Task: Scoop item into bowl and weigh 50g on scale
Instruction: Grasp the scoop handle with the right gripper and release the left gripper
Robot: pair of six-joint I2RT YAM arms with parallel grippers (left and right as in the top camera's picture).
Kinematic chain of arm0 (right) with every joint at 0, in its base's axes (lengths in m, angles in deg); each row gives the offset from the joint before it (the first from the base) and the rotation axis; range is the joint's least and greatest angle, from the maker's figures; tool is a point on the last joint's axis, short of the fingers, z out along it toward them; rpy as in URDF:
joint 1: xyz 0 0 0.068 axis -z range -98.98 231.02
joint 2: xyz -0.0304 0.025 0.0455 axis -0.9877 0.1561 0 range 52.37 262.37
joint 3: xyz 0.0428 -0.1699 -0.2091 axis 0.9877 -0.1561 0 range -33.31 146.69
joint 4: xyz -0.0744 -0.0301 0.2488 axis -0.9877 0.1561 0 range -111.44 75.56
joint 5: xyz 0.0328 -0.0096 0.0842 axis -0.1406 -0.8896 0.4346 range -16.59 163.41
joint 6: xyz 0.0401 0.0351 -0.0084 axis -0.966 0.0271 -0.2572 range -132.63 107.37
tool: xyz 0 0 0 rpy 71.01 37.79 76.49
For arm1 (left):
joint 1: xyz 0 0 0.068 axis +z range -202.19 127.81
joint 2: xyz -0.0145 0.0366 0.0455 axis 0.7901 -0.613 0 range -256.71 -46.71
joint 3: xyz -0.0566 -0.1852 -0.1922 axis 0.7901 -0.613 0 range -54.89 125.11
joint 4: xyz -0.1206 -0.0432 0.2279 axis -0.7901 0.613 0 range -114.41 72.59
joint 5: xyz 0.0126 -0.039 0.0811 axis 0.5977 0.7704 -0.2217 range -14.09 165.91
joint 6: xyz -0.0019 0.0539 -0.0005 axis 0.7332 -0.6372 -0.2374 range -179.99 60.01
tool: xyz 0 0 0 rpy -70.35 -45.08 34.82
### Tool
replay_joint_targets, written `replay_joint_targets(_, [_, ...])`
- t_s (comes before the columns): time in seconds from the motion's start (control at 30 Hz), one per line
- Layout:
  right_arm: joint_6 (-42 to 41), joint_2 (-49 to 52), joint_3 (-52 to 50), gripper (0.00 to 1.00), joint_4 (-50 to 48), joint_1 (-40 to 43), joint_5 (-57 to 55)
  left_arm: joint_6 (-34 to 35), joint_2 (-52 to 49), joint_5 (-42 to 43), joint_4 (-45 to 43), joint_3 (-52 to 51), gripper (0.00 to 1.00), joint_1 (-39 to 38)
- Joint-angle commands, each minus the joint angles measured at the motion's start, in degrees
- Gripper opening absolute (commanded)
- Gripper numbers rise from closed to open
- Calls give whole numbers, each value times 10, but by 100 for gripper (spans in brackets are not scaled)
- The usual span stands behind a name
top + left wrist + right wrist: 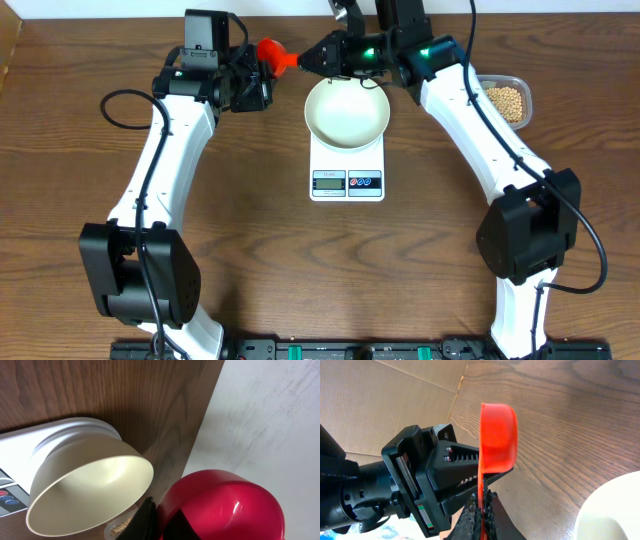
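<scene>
While the right gripper (481, 512) clamped the red scoop (497, 435) just up and left of the bowl (346, 112) on the scale (346, 172), the left gripper (264, 82) sat beside it, and I couldn't tell its grip.

I'm looking at a dark wood-grain table (250, 230). The white scale (320, 160) lies flat on it at frame centre. A clear tub (527, 100) of beans (505, 102) rests at the upper right.
</scene>
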Motion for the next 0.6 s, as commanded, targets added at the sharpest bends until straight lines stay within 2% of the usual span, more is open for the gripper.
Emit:
replay_joint_targets(0.0, [5,7,10,1,0,9,4,-9,12,-3,2,8,11,1])
replay_joint_targets(0.03, [0,7,10,1,0,10,4,-9,12,-3,2,8,17,1])
replay_joint_targets(0.17, [-9,7,10,1,-11,22,4,-9,12,-3,2,8,60,1])
replay_joint_targets(0.23, [-17,7,10,1,-17,32,4,-9,12,-3,2,8,71,1])
replay_joint_targets(0.33, [-21,7,10,1,-21,50,4,-10,12,-3,2,8,79,1])
replay_joint_targets(0.47, [-20,7,10,1,-24,85,-3,-10,12,-5,2,8,81,2])
replay_joint_targets(0.53, [-10,7,10,1,-36,108,-2,-52,12,-11,0,8,82,2])
replay_joint_targets(0.57, [2,6,10,1,-40,121,-3,-108,12,-17,-8,8,81,2])
